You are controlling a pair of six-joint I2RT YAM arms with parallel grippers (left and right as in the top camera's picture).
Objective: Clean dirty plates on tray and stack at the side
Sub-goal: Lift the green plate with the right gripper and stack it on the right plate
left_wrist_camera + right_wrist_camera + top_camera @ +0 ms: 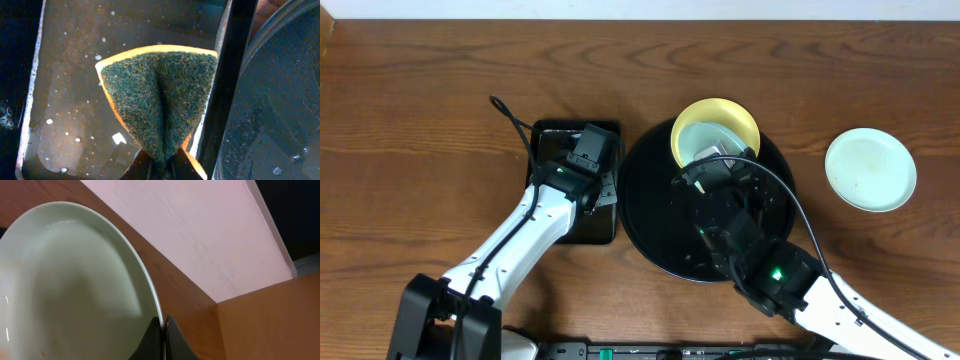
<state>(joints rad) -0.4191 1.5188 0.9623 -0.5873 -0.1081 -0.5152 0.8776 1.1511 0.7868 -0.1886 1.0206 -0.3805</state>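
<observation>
Overhead: round black tray [660, 225] mid-table, yellow plate [720, 108] on its far rim, lone blue-green plate [870, 169] near the table's right edge.

Left wrist: left gripper [161, 161] clamped tight on a green sponge [160, 95] above the rectangular tray [65, 75].

Right wrist: right gripper [164, 326] pinched closed on the rim of the tilted blue-green plate [75, 290].

Table [410, 120] left of rectangular tray [545, 140]: wide bare wood, easy passage. Left arm [520, 235] slants across that tray's near side; black cable [510, 112] loops off its far-left corner. 2 trays nearly touching, no passage between. Right arm [770, 270] spans round tray's [650, 200] near-right part; tilted plate [705, 140] and yellow plate [720, 108] block far edge. Open strip between round tray and lone plate [870, 168].
</observation>
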